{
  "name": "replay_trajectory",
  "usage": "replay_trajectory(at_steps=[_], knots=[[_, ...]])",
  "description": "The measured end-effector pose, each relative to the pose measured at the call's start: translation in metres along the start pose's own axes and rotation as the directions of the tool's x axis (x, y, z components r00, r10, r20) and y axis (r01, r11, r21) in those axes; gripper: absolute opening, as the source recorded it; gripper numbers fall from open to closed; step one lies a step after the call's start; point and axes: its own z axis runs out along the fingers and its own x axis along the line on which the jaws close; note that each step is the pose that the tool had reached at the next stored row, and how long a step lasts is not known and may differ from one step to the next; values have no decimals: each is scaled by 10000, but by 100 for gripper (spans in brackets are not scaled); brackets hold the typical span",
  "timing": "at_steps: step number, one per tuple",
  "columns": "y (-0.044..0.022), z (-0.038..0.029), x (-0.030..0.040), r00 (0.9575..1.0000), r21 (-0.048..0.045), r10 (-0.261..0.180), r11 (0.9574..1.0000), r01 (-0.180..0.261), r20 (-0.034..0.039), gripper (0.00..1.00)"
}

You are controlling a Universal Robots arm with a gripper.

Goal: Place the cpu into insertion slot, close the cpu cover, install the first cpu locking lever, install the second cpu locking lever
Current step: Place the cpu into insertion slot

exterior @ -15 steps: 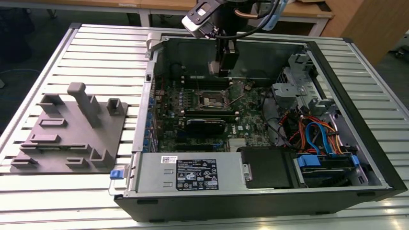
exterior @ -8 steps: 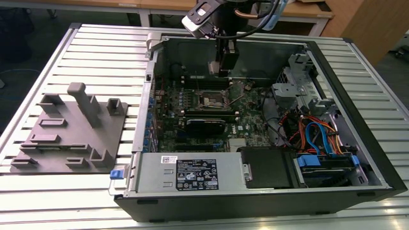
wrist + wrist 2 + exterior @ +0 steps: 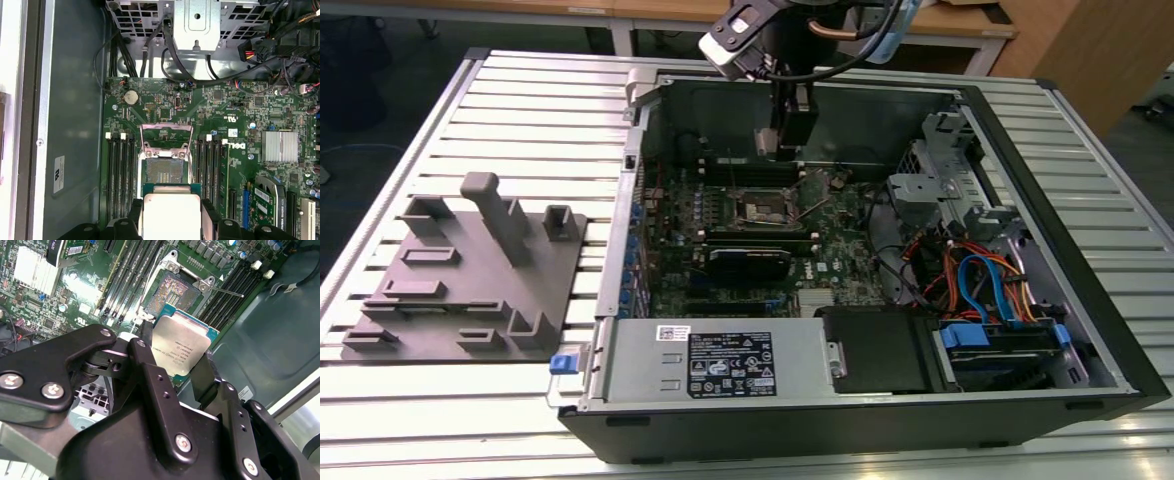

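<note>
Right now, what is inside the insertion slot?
The insertion slot shows bare pin field, no chip. The cpu, gripped by the tool, hides one edge in the first wrist view.

The cpu has a plain silver-grey face with small dark print and a green edge. The hand is matt black with silver screw heads. The insertion slot has a dark, finely dotted pin field, and the cpu cover is bare silver metal. The circuit board is green, its heat sink ribbed silver. In the exterior view the worktop is pale grey with slatted stripes, and the cables are blue and orange.
</note>
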Motion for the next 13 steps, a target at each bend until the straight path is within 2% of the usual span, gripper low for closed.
replay_trajectory(at_steps=[10, 13], knots=[[0, 7, 0, 10000, -1, 0, 10000, 0, -3, 54], [-6, 47, -1, 10000, -1, 1, 10000, -1, -5, 54]])
